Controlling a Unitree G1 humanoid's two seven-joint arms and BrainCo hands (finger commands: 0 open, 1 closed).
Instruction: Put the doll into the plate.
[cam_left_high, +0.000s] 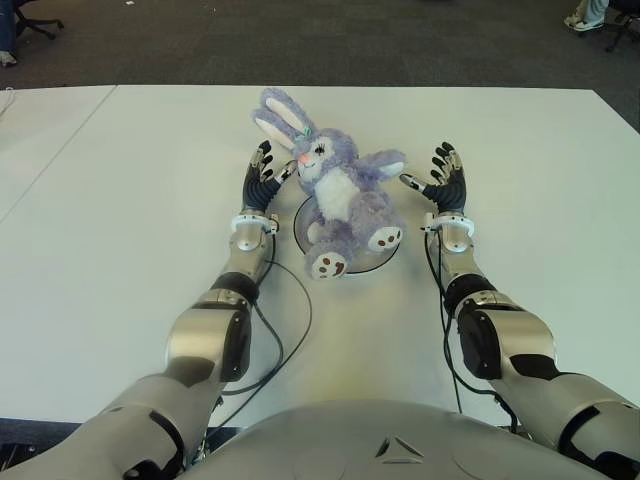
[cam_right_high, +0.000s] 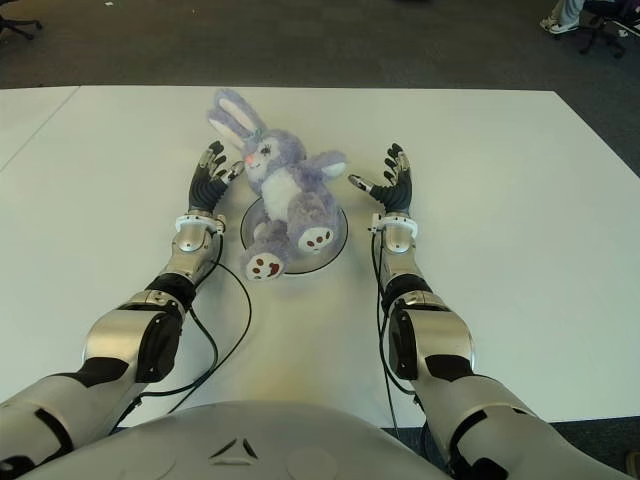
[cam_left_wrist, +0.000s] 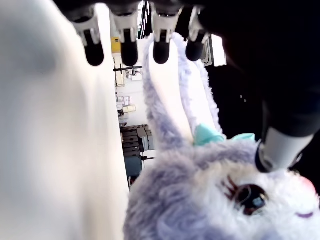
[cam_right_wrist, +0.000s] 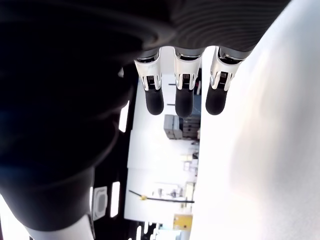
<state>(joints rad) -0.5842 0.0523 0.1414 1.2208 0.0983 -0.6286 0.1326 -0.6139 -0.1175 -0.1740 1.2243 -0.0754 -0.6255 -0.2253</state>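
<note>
Honestly the bunny doll (cam_left_high: 335, 195) already lies on the plate (cam_left_high: 385, 262) mid-frame, head and ears hanging past the rim. Both hands are open, holding nothing: left hand (cam_left_high: 262, 175) touching its cheek, right hand (cam_left_high: 442, 180) just beside. Pulling away carelessly could drag it off.

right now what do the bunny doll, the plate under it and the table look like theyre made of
Bunny doll: soft plush, lilac and white fuzzy fabric; fibres show clearly in the left wrist view, with a shiny, probably plastic eye.
Plate: smooth pale rim with a dark edge line, perhaps ceramic or plastic; cannot tell which.
Table: flat matte white top, likely laminate; only the surface shows.
</note>
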